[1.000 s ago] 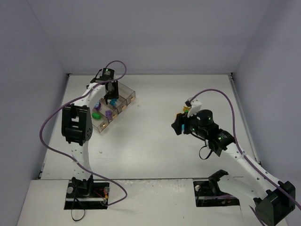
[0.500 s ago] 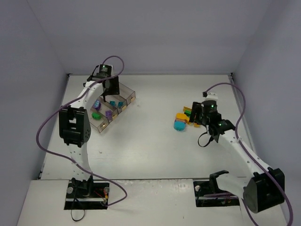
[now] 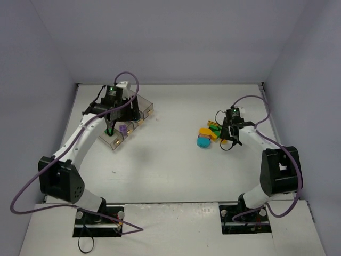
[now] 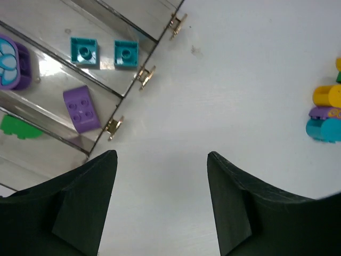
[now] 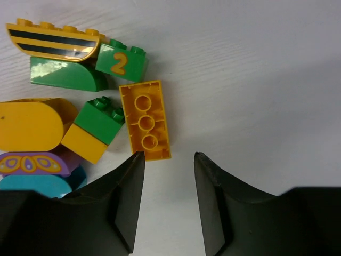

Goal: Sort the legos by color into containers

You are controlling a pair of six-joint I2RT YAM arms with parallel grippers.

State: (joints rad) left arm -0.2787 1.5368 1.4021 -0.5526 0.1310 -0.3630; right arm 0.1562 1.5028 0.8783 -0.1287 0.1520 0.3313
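The containers point(image 3: 139, 111) stand at the far left as joined clear bins point(image 4: 133, 29). They hold two cyan legos point(image 4: 84, 50), a purple brick point(image 4: 81, 109), a purple piece with a cyan flower point(image 4: 10, 61) and a green piece point(image 4: 18, 125). My left gripper point(image 3: 110, 128) point(image 4: 161, 154) hangs open and empty over bare table beside the bins' clasped ends. The loose legos point(image 3: 206, 135) lie in a pile at the right. My right gripper point(image 3: 228, 137) point(image 5: 168, 156) stands over the table just short of an upside-down yellow brick point(image 5: 145, 120), its jaws narrowly apart with nothing between them.
The pile also holds a green brick marked 2 point(image 5: 122, 61), a striped yellow curved piece point(image 5: 56, 38), a green-on-yellow brick point(image 5: 96, 130), a rounded yellow piece point(image 5: 34, 125) and purple and cyan pieces point(image 5: 34, 165). Walls enclose the table on three sides.
My left gripper has opened and drawn back from above the bins toward their near side. My right arm has swung right and reached out beside the pile, its jaws narrowing.
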